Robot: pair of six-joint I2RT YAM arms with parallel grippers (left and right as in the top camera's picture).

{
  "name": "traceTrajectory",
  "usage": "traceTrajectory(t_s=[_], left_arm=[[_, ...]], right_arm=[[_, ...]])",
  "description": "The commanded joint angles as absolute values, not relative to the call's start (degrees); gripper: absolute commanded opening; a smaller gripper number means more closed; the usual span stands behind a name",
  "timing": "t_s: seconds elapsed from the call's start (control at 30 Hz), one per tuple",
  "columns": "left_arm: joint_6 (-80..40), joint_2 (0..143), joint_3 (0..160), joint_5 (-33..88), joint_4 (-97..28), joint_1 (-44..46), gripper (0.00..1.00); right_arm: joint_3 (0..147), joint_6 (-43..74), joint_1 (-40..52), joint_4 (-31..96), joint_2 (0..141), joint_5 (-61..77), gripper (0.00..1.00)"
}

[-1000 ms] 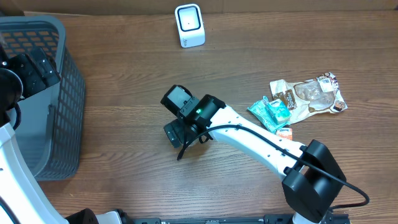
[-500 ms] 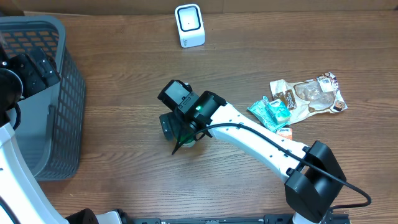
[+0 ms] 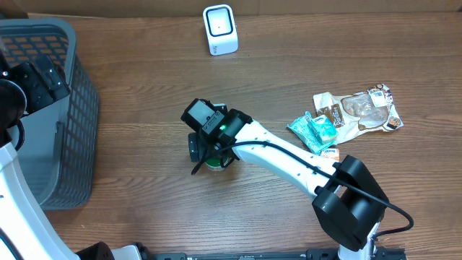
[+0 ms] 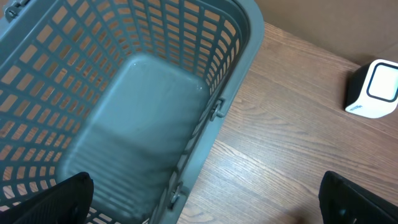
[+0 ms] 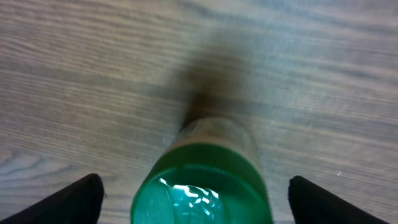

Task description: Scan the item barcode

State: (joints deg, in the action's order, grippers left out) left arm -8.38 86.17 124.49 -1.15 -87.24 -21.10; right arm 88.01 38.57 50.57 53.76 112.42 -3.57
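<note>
The overhead view hid most of the green-topped container (image 3: 214,165) under the right arm's wrist, near the table's (image 3: 130,202) middle. The right wrist camera showed it plainly, standing on the wood between the right gripper's (image 5: 196,202) widely spread fingers, which touched nothing. The left wrist view looked into the grey basket (image 4: 249,37). There the left gripper (image 4: 204,193) hung fully spread and held nothing, with the white scanner (image 4: 375,90) off to one side. Snack packets (image 3: 357,112) appeared overhead alone.
</note>
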Motion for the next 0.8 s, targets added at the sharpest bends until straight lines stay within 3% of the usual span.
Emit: traceTrajectory(t_s=[0.0,0.23,0.43,0.77], left_arm=[[-7.49,86.26,124.88,-1.5,-87.05,-21.34,0.99],[-7.49,86.26,124.88,-1.5,-87.02,-21.34,1.0],[-7.49,86.26,124.88,-1.5,-87.02,-21.34,0.99],[-7.49,86.26,124.88,-1.5,-87.02,-21.34,1.0]], right_arm=[[87.37,39.42,51.44,53.91,112.55,-2.7,0.87],[85.43,39.07,51.42,55.51,112.64,-2.81,0.73],[85.58,32.32,51.27,55.79,112.64,-2.9,0.77],[87.13,-11.99,51.27,54.96,112.62,-2.9,0.8]])
